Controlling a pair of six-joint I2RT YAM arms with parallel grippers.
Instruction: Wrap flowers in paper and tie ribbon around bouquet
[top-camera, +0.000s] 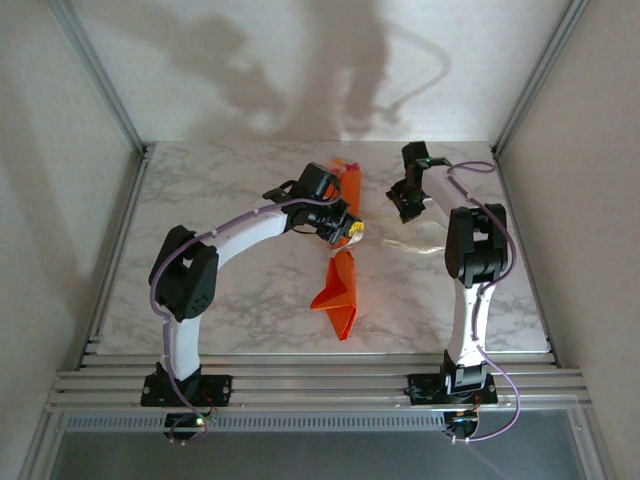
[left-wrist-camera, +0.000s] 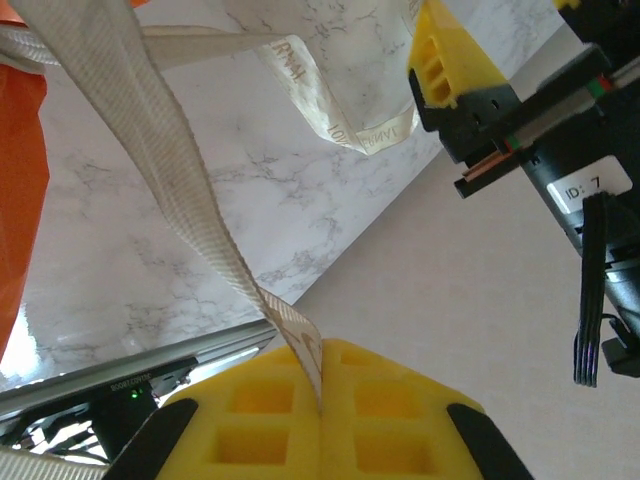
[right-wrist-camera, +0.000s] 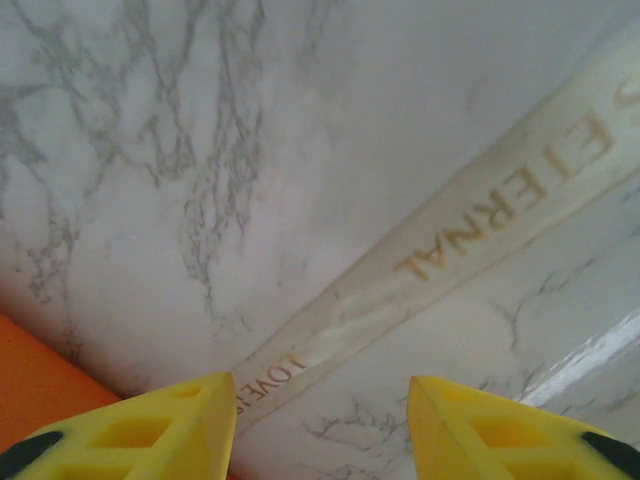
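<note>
The bouquet (top-camera: 338, 290) is lying wrapped at the counter (top-camera: 200, 200) centre. The left pincer (left-wrist-camera: 322, 392) is pinching the ribbon (left-wrist-camera: 170, 170), and the right pincer (right-wrist-camera: 320, 392) is hovering half-open above it. The tying looks unfinished.

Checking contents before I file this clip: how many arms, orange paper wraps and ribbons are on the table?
Arms: 2, left arm and right arm
Orange paper: 1
Ribbon: 1, as far as its strands can be followed
Total: 4
</note>
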